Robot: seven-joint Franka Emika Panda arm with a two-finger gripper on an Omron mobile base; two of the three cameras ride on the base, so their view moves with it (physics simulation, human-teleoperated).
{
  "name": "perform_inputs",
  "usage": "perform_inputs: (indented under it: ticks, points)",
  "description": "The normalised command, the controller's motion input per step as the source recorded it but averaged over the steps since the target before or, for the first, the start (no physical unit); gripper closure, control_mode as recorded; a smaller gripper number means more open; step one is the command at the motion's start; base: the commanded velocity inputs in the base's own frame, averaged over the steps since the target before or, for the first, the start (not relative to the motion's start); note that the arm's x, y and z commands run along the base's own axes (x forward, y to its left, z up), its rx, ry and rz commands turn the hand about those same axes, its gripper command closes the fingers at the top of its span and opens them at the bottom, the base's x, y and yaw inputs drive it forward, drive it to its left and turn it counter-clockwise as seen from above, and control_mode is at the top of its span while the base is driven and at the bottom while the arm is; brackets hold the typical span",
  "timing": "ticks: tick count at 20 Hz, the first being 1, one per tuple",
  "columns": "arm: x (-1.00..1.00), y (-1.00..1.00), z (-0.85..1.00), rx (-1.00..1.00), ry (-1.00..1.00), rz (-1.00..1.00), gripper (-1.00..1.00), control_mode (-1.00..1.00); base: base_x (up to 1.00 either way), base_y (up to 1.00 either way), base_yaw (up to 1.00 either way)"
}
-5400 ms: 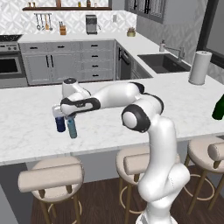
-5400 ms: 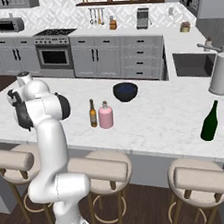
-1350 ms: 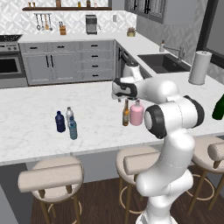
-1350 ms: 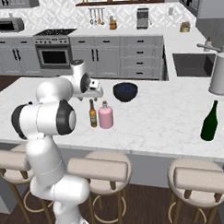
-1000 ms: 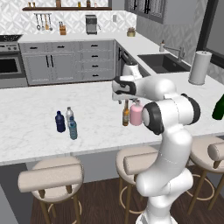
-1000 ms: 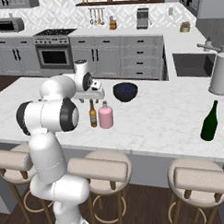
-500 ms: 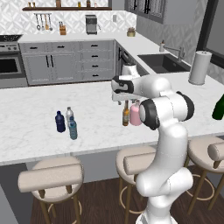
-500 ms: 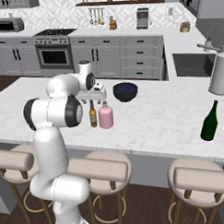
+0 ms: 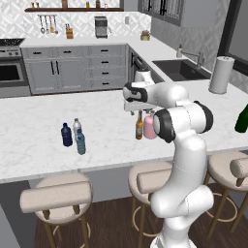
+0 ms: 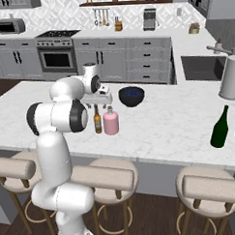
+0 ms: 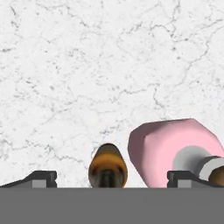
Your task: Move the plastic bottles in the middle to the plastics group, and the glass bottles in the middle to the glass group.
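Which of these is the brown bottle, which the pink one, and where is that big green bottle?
brown bottle [image 10: 97, 121]: right base view, on its body.
pink bottle [image 10: 110, 123]: right base view, on its wide body.
dark green bottle [image 10: 219, 131]: right base view, on its lower body.

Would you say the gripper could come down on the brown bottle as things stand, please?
Probably yes: the gripper is open right above the brown bottle, whose top sits between the jaws. The pink bottle stands close beside it and might get bumped.
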Motion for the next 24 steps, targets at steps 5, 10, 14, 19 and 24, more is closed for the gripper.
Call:
perform_inputs:
  ticks: [5, 10, 14, 19, 24]
  points:
    - [-0.06, 0.02, 0.0, 0.0, 0.0, 0.0, -1.0, -1.0, 0.0, 0.0, 0.0]
    - [-0.13, 0.0, 0.0, 0.0, 0.0, 0.0, -1.0, -1.0, 0.0, 0.0, 0.0]
    - [-0.01, 0.02, -0.03, 0.0, 0.0, 0.0, -1.0, -1.0, 0.0, 0.0, 0.0]
    - [-0.02, 0.16, -0.11, 0.0, -0.01, 0.0, 1.0, -1.0, 0.0, 0.0, 0.0]
    - [0.0, 0.16, -0.1, 0.0, 0.03, -0.03, 1.0, -1.0, 0.0, 0.0, 0.0]
